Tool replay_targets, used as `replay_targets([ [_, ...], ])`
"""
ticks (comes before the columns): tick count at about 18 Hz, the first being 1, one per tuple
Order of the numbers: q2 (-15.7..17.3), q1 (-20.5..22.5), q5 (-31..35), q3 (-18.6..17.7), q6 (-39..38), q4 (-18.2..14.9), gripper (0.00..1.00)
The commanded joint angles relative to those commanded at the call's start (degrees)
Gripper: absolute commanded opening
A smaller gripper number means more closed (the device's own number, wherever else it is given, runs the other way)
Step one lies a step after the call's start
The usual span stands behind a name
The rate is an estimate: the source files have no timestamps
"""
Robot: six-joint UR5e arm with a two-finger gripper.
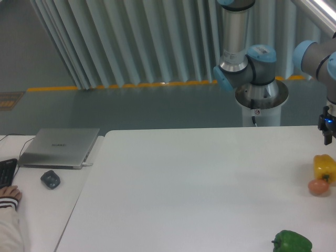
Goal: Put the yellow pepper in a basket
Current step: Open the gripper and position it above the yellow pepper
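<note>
The pincer (326, 137), too cut off at the frame edge to tell whether apart or together, hangs above the yellow pepper (324, 167) at the counter's (199, 184) right edge, seemingly lining up a grasp; no basket shows.

White table (199, 184): yellow pepper (324, 167) at the right edge, orange-brown ball (318, 187) touching its lower left side, green pepper (292, 242) nearer the front. Adjoining desk (37, 210) at left: closed laptop (59, 147), mouse (50, 179), keyboard (6, 172).
</note>
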Motion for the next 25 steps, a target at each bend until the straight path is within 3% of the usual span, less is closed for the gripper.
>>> replay_targets([
  [7, 1.2, 2.7, -1.0, -3.1, -11.1, 0.1, 1.00],
  [13, 2.9, 5.5, -2.8, -4.7, -15.1, -0.3, 1.00],
  [18, 3.6, 9.5, -8.9, -6.4, -18.9, 0.0, 1.00],
  [25, 3.3, 9.5, -14.4, -6.9, -28.8, 0.4, 1.00],
])
